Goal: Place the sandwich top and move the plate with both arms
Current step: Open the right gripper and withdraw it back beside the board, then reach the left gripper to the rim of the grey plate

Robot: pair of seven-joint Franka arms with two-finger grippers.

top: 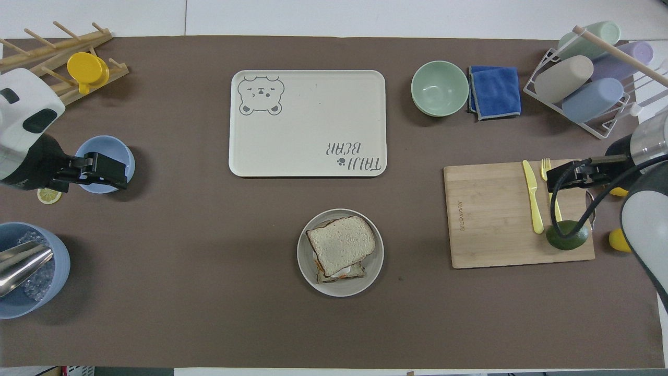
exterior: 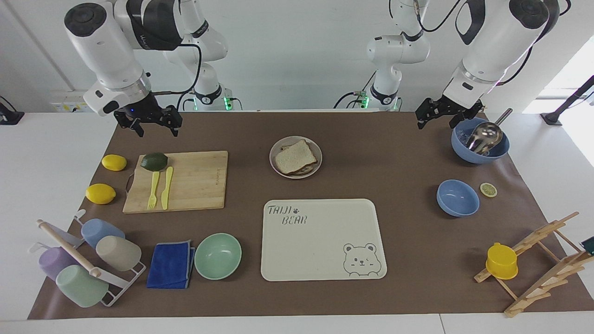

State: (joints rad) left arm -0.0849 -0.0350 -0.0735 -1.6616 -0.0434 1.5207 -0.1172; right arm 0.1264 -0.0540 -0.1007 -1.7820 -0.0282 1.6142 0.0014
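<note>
The sandwich top [exterior: 293, 156] is a pale bread slice lying on a stacked sandwich on the round beige-grey plate [exterior: 317, 165], at the middle of the mat and nearer to the robots than the bear tray. They also show in the overhead view, the slice [top: 340, 243] on the plate [top: 308, 263]. My right gripper [exterior: 157, 131] hangs open and empty in the air over the cutting board's avocado end [top: 561, 175]. My left gripper [exterior: 435, 124] waits open and empty over the mat by the blue bowls [top: 117, 175].
A cream bear tray [exterior: 320, 246] lies beside the plate, farther from the robots. A cutting board [exterior: 195, 181] carries an avocado, a fork and a knife. A mint bowl [exterior: 217, 256], a blue cloth, a cup rack, lemons, two blue bowls [exterior: 457, 198] and a wooden rack stand around.
</note>
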